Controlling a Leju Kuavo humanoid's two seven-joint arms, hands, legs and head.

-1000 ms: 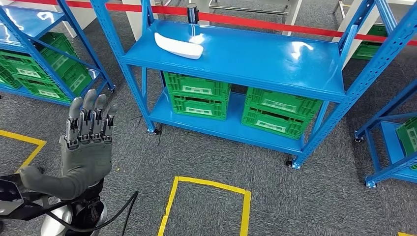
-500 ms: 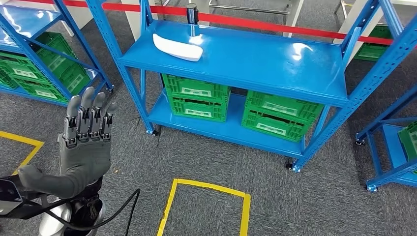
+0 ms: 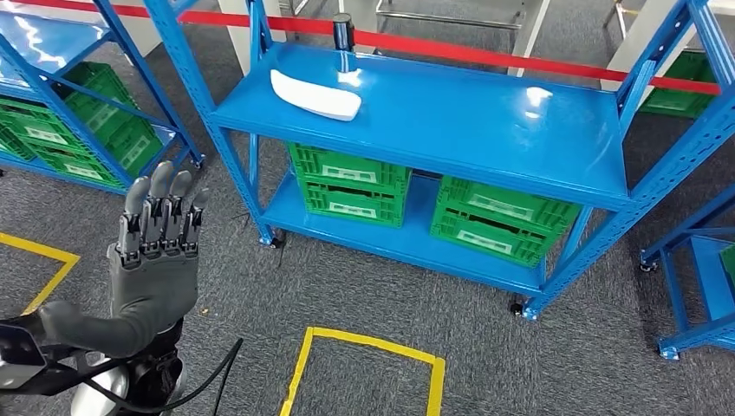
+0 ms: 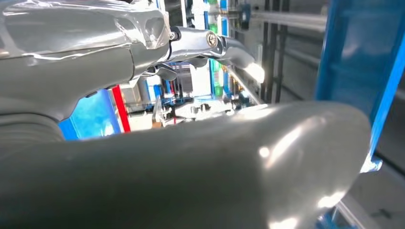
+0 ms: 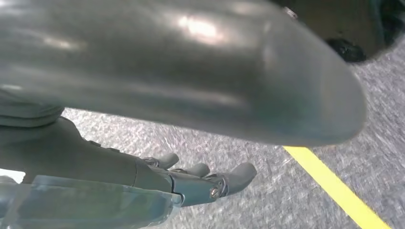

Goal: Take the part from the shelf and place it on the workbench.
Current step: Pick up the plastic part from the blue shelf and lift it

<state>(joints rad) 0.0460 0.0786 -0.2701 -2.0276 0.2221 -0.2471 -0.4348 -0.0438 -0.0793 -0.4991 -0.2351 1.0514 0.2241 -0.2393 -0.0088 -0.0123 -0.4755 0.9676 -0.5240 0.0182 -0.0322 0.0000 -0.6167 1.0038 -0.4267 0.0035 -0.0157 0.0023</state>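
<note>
Setting: grey carpet floor (image 3: 485,347) with yellow tape.
Part: white curved plastic part (image 3: 315,95) lies on blue metal shelf (image 3: 485,130), untouched.
Left hand (image 3: 154,251): raised, fingers straight, holding nothing, well apart from part.
Right hand (image 5: 191,183): hanging, fingers loosely extended, holding nothing.
Progress: approach stage; grasp, carry and placing remain.

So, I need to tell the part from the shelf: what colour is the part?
White, against the blue shelf; the part shows best in the head view.

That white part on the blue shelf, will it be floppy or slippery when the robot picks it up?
The white part keeps a crisp curved shape lying on the shelf, so it is probably stiff, not floppy. Its smooth, slightly glossy surface could slip between fingers. It looks thin and shell-like, so likely light for its size, and it lies flat, so it should slide rather than roll.
</note>
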